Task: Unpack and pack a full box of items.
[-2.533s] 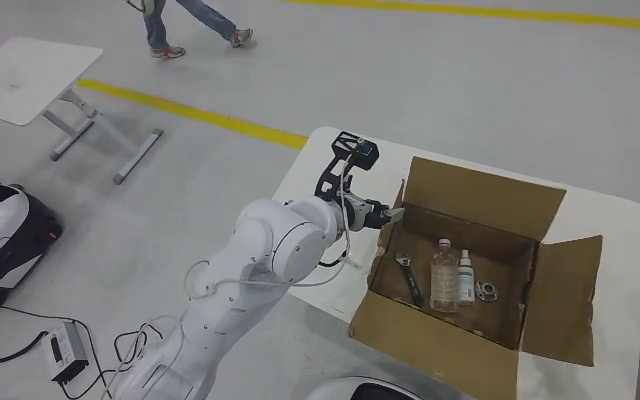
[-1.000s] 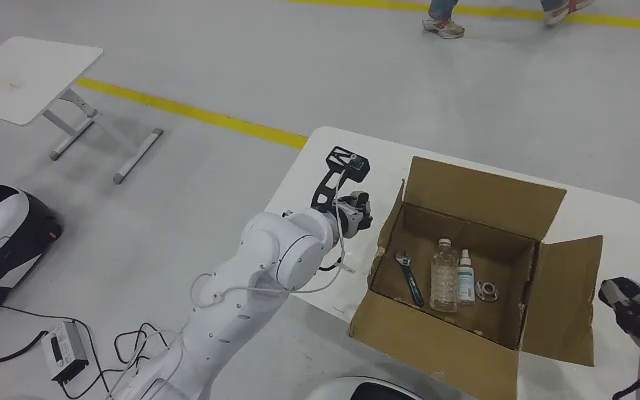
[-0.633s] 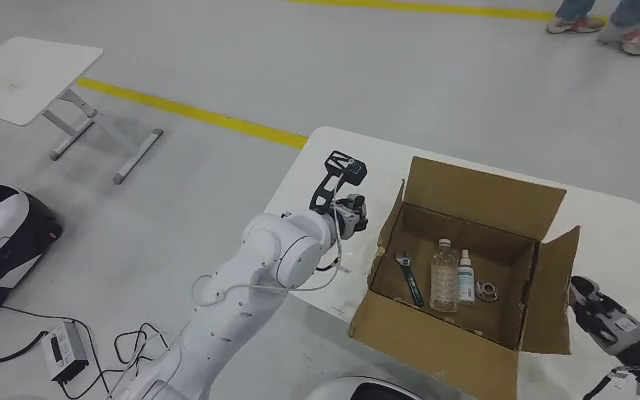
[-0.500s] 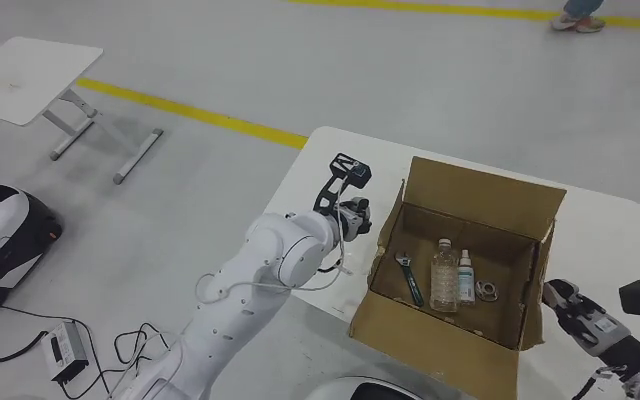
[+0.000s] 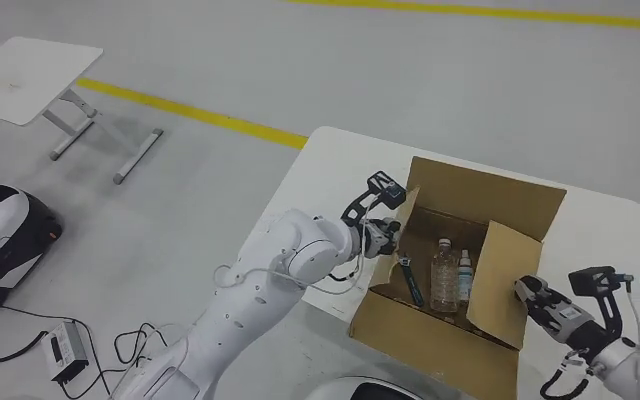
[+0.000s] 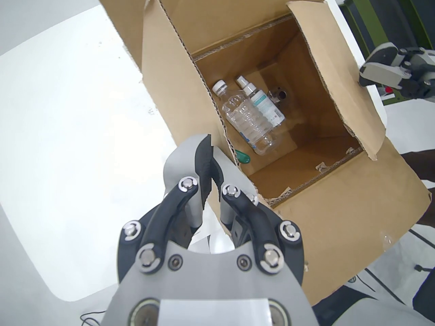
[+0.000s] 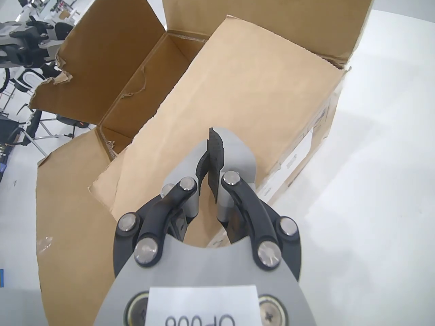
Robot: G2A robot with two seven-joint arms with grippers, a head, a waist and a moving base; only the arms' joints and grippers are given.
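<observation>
Presently on the desk [image 5: 330,170]: one cardboard box [image 5: 430,335], open at the top, with both grippers at its side flaps.

- Left flap [image 6: 166,79]: stands nearly upright. The left gripper [image 6: 208,157] sits against its outer face near the bottom corner, fingers pressed together with nothing seen between them.
- Right flap [image 7: 255,96]: tilted inward over the opening. The right gripper [image 7: 212,150] lies on its outer face, fingers likewise pressed together and empty.
- Far flap [image 5: 480,185]: folded back, away from the opening.
- Contents, all lying on the box floor:
  - Clear water bottle [image 6: 246,120].
  - White spray bottle [image 6: 263,103], touching the water bottle along its side.
  - Small metal fitting [image 6: 279,94], just beside the spray bottle.
  - Wrench [image 5: 410,280] with a green-tipped handle, near the left wall.

Handling, as a judgement:
- Cardboard: light and stiff across each panel, but it hinges freely at the crease and is ragged at the torn corners. A flap is best pushed on its flat middle or pinched at its free edge.
- Bottles: look light, smooth and round. They are likely to roll or dent, so take each across the middle of its body.
- Wrench: rigid and probably the heaviest piece. Grip it at the handle, where it lies clear of the bottles.
- Fitting: small and nearer the right wall, and looks awkward to reach.
</observation>
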